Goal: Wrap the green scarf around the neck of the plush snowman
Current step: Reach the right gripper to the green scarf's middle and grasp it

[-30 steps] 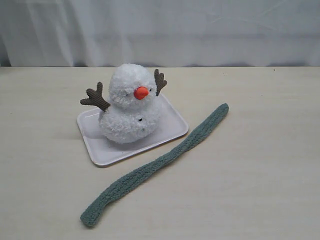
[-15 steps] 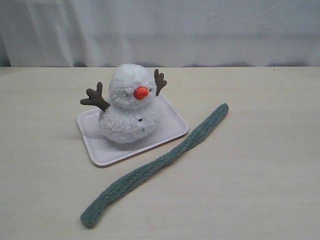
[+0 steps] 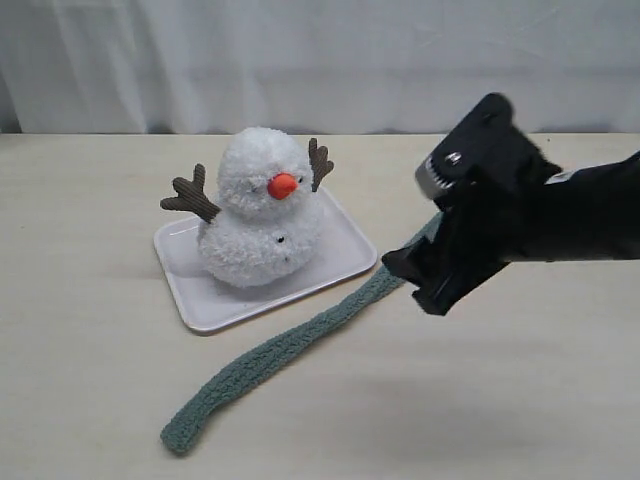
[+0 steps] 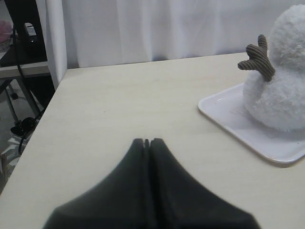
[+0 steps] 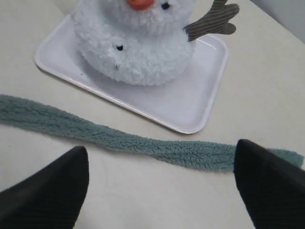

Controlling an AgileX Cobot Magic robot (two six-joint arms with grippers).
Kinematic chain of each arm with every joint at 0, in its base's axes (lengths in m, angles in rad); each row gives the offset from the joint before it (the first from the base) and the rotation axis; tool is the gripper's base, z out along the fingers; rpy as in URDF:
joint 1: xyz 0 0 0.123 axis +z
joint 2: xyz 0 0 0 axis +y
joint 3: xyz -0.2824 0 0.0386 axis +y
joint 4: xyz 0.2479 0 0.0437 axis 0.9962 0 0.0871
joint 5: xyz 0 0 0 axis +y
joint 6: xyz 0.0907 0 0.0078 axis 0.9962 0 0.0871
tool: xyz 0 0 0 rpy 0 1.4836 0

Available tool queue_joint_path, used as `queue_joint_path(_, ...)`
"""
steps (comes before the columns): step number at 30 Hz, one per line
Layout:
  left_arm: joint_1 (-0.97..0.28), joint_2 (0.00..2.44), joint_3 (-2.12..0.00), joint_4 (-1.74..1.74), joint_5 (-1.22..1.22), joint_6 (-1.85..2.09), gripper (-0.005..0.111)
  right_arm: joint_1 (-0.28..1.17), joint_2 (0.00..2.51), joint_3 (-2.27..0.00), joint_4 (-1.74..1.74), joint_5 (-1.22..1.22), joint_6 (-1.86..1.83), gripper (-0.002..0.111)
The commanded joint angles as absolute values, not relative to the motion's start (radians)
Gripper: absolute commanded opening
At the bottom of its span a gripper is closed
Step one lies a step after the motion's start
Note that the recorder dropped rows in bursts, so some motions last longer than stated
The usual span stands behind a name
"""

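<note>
The plush snowman (image 3: 260, 215) sits upright on a white tray (image 3: 200, 305), orange nose toward the camera; its neck (image 3: 250, 213) is bare. The green scarf (image 3: 290, 345) lies flat on the table, running from the front left to the right of the tray, its far end hidden behind my right arm. My right gripper (image 3: 415, 280) hovers open over that end. In the right wrist view the scarf (image 5: 119, 138) passes between the spread fingers (image 5: 57, 191), the snowman (image 5: 133, 52) beyond. My left gripper (image 4: 147, 141) is shut and empty, left of the snowman (image 4: 281, 90).
A white curtain (image 3: 320, 60) backs the beige table (image 3: 520, 400). In the left wrist view the table's left edge (image 4: 47, 105) drops off beside a dark stand with cables (image 4: 21, 38). The tray (image 5: 190, 105) lies just beyond the scarf.
My right arm has come into the exterior view from the right and now hangs over the scarf's far end. Snowman, tray and scarf have not moved.
</note>
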State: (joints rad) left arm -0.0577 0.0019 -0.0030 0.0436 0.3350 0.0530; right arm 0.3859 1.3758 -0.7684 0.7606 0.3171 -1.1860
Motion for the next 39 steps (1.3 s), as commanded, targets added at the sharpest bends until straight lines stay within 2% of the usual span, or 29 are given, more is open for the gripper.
queue_joint_path(1, -0.06, 0.0, 0.0, 0.041, 0.323, 0.051, 0.0, 0.497, 1.559, -0.791, 0.605, 0.128, -1.197, 0.078)
queue_joint_path(6, -0.06, 0.0, 0.0, 0.041, 0.323, 0.051, 0.0, 0.553, 1.746, -0.853, 0.585, 0.064, -1.202, 0.078)
queue_joint_path(13, -0.06, 0.0, 0.0, 0.041, 0.323, 0.051, 0.0, 0.597, 1.883, -0.931, 0.585, 0.03, -1.41, 0.078)
queue_joint_path(22, -0.06, 0.0, 0.0, 0.041, 0.323, 0.051, 0.0, 0.597, 1.94, -0.938, 0.585, 0.0, -1.614, 0.078)
queue_joint_path(31, -0.06, 0.0, 0.0, 0.041, 0.325, 0.051, 0.0, 0.597, 1.957, -0.938, 0.585, 0.014, -1.639, 0.078)
queue_joint_path(33, -0.06, 0.0, 0.0, 0.041, 0.325, 0.051, 0.0, 0.597, 1.959, -0.938, 0.585, 0.032, -1.639, 0.074)
queue_joint_path(39, -0.06, 0.0, 0.0, 0.041, 0.325, 0.051, 0.0, 0.597, 1.987, -0.929, 0.575, 0.053, -1.639, 0.043)
